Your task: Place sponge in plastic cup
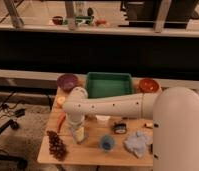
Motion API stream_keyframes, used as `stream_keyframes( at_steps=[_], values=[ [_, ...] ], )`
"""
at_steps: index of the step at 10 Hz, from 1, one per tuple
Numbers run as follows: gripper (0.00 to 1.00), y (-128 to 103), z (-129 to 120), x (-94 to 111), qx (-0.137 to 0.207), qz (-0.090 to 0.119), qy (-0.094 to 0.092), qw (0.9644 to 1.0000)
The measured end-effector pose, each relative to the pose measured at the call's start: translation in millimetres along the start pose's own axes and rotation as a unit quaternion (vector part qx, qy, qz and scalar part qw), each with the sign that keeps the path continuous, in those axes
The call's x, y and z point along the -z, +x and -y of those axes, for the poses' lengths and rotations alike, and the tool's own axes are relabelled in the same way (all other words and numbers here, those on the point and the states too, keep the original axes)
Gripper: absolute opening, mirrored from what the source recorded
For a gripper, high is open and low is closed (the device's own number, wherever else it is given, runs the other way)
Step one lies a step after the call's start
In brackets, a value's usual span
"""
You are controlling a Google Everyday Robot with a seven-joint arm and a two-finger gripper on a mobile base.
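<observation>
One gripper [76,124] hangs from a white arm [113,105], pointing down near the front-left corner of a wooden table [88,157]. Whether it is open or closed cannot be told. At its tip is a pale yellow shape, and what that is cannot be told either. A dark grape-like cluster [56,144] lies at the front-left corner. A blue cup [107,143] stands by the front edge, and a pale cloth [138,141] lies toward the front-right corner. Along the back edge sit a purple bowl [68,81], a green tray [109,91] and an orange bowl [149,85].
</observation>
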Motion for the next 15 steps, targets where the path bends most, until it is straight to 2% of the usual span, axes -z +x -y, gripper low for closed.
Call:
stream_keyframes(
  at_steps=[2, 4, 6, 9, 10, 12, 15],
  values=[
    [0.8, 15, -9, 1, -0.012, -0.007, -0.01, 0.9999],
    [0.8, 14, -9, -4, -0.014, -0.004, -0.011, 0.9998],
    [0.8, 12, 0, -21, -0.019, 0.002, -0.012, 0.9997],
    [0.79, 13, -3, -47, -0.025, 0.011, -0.02, 0.9994],
    [0.75, 15, -5, -50, -0.026, 0.013, -0.018, 0.9994],
    [0.55, 17, -6, -50, -0.029, 0.014, -0.011, 0.9994],
    [0.23, 18, -7, -46, -0.029, 0.012, -0.014, 0.9994]
  ],
)
